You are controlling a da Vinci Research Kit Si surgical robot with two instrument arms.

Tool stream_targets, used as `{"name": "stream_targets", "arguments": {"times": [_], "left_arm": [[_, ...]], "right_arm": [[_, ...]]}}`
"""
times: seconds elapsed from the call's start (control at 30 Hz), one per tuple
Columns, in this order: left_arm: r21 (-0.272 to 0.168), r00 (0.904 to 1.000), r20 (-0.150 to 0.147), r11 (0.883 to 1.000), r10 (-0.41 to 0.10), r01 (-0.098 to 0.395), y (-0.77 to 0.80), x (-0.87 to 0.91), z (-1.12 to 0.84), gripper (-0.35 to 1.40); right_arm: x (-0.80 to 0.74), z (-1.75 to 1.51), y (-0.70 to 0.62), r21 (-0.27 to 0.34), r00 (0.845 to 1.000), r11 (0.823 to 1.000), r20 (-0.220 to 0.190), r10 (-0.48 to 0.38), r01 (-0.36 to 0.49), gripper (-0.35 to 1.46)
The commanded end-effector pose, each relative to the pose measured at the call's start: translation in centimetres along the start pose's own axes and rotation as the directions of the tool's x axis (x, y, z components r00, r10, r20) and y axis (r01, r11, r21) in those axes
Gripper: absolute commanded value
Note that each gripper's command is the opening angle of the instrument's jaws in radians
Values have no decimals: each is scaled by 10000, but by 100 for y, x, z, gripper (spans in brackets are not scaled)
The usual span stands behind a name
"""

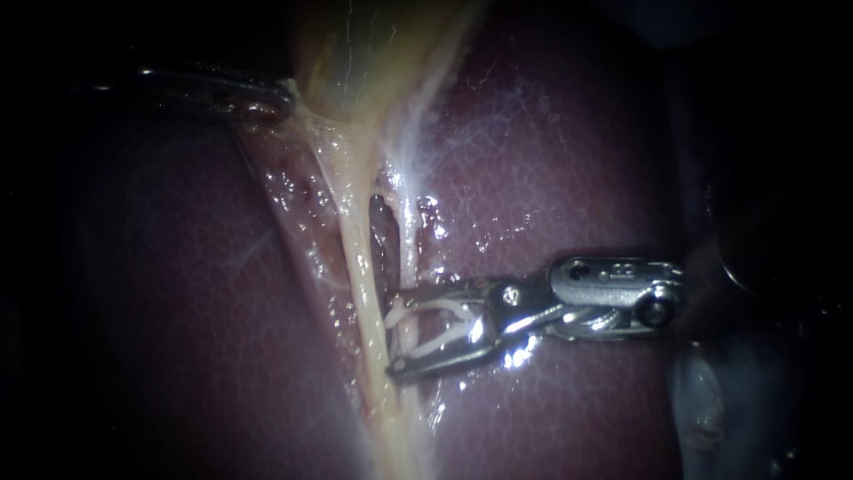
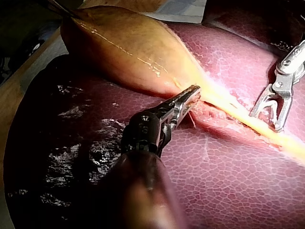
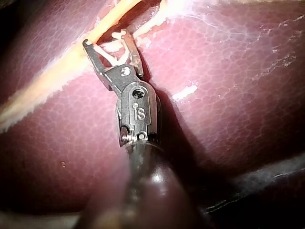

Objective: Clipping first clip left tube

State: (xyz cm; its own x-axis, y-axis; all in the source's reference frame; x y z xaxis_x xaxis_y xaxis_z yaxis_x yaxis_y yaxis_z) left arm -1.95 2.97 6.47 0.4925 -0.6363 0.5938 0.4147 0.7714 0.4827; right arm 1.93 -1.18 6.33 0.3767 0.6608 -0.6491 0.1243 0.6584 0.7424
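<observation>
Right instrument (image 1: 393, 343) jaws spread, carrying white clip (image 1: 431, 348); left tube (image 1: 362, 267) runs top-to-bottom just beyond tips, crosswise to jaws. Left instrument (image 1: 277, 96) clamped on gallbladder (image 1: 355, 53) neck, well apart

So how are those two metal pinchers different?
The left instrument has narrow jaws pinched shut on the gallbladder. The right instrument has forked jaws spread wide, carrying a white clip. Both are thin metal tools over the liver.
</observation>
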Motion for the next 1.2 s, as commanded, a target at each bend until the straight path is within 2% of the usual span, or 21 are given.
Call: {"name": "stream_targets", "arguments": {"times": [0.03, 0.23, 0.43, 0.63, 0.9, 1.07, 1.2], "left_arm": [[-2, 10000, -2, 10000, 1, -1, 0, 0, 0, -35], [-3, 10000, -1, 10000, 9, -9, 1, 1, 1, -35], [-2, 10000, -1, 10000, 9, -9, 1, 1, 1, -35], [-2, 10000, -1, 10000, 9, -9, 1, 1, 1, -35], [-3, 10000, -1, 10000, 9, -9, 1, 1, 1, -35], [-3, 10000, -1, 10000, 9, -9, 1, 1, 1, -35], [-3, 10000, -1, 10000, 9, -9, 1, 1, 1, -35]], "right_arm": [[1, 3, 0, 123, 9999, 9999, -98, 64, -63, 50], [7, 15, 4, 920, 9978, 9952, -548, 382, -331, 50], [14, 25, 2, 1181, 9959, 9921, -735, 524, -434, 50], [25, 28, -11, 1206, 9953, 9913, -745, 611, -518, 50], [52, 32, -37, 1277, 9943, 9901, -808, 691, -584, 49], [59, 36, -47, 1432, 9904, 9871, -1066, 878, -721, 49], [59, 40, -49, 1558, 9864, 9836, -1220, 1104, -908, 49]]}}
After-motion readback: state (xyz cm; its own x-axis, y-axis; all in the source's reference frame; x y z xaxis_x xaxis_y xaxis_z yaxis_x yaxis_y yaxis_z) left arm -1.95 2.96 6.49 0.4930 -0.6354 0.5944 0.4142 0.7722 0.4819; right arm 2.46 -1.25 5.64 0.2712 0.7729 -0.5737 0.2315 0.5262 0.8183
